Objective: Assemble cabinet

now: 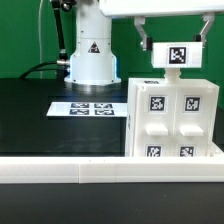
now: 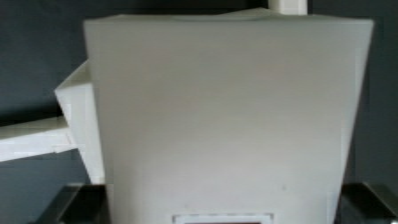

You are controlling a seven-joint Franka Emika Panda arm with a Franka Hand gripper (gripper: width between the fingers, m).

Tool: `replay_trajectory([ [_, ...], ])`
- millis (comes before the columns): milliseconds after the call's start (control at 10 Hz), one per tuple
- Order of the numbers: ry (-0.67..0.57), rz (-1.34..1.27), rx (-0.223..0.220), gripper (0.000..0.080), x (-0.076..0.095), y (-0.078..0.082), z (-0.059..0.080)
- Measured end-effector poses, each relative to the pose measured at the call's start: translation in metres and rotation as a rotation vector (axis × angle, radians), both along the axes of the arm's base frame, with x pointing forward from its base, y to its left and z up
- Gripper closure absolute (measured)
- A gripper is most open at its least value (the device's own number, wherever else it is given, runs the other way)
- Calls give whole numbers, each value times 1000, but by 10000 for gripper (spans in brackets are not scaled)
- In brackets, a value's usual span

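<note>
The cabinet [image 1: 170,118] is a large white box with black-and-white tags on its face, standing at the exterior view's right. My gripper [image 1: 172,50] hangs right over its top, shut on a small white tagged insert panel [image 1: 177,57]. The panel's lower edge is just above the cabinet's top, with a short white neck between them; I cannot tell if the neck touches the cabinet. In the wrist view the panel [image 2: 214,100] fills most of the picture between the two dark fingers [image 2: 75,200], with the gripper [image 2: 217,205] closed on its sides. A white part [image 2: 36,135] shows behind it.
The marker board [image 1: 90,107] lies flat on the black table left of the cabinet. The robot's white base [image 1: 90,55] stands behind it. A long white rail [image 1: 100,170] runs along the table's front edge.
</note>
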State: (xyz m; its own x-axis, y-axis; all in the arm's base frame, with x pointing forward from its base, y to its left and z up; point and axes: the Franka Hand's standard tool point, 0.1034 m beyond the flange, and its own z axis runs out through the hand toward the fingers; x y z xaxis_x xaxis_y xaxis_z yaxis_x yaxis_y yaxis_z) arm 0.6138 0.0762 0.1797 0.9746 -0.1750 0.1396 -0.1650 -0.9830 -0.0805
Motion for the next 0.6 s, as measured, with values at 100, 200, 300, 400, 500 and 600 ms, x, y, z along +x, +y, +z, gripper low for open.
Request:
replay_trajectory([
  [100,-2,0,0,239,0,0,0],
  [200,-2,0,0,239,0,0,0],
  [300,-1,-7,6,239,0,0,0],
  [400,-3,-33,23,239,-1,-1,0],
  [500,-2,-45,28,239,-3,0,0],
  [600,-1,-50,29,239,-3,0,0],
])
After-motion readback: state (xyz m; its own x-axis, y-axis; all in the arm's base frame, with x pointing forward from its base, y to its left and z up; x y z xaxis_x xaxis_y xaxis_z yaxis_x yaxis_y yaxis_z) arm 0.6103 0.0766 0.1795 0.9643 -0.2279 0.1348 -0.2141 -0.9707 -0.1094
